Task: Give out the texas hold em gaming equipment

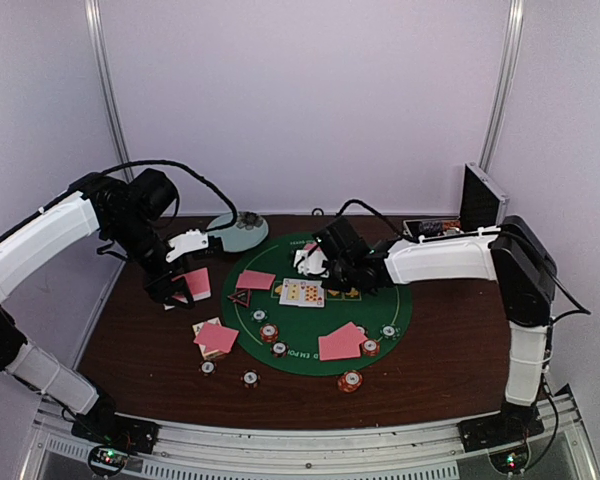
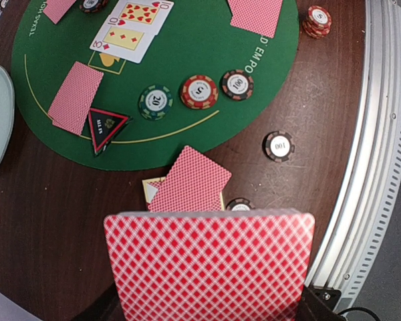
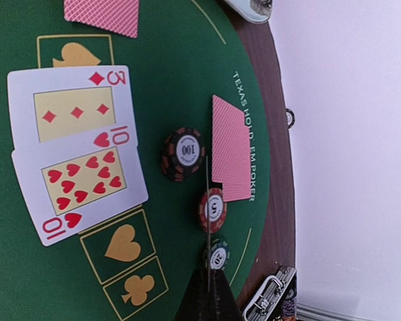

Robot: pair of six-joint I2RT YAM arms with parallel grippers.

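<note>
My left gripper (image 1: 178,286) is clamped on a stack of pink-backed cards (image 2: 210,267), a finger at either side and the backs turned to my wrist camera. My right gripper (image 3: 207,304) is pinched tight on a single card (image 3: 206,200), which shows only edge-on as a thin line rising from the fingers (its face I cannot tell).

I judge both loads to be light, thin and slick. The stack would probably shear and fan out if I tilted it or eased off, so it wants a square squeeze across its edges. The single card will bow, so I would hold it at the middle of an edge, not a corner.

Just below my left hand, a face-down card lies over a face-up one on the brown table (image 2: 53,221) beside the green felt mat (image 2: 207,47). A loose chip (image 2: 279,145) sits near them. On the felt the three of diamonds (image 3: 73,107) and ten of hearts (image 3: 87,180) lie face up and overlapping. A dark chip (image 3: 185,152), a red chip (image 3: 214,208) and a green chip (image 3: 217,255) run in a row beside them. The triangle marker (image 2: 105,127) touches a face-down pair (image 2: 75,97).

Flat cards on felt give me no edge to catch (awkward). The chips look stiff and denser, best taken across the rim.
</note>
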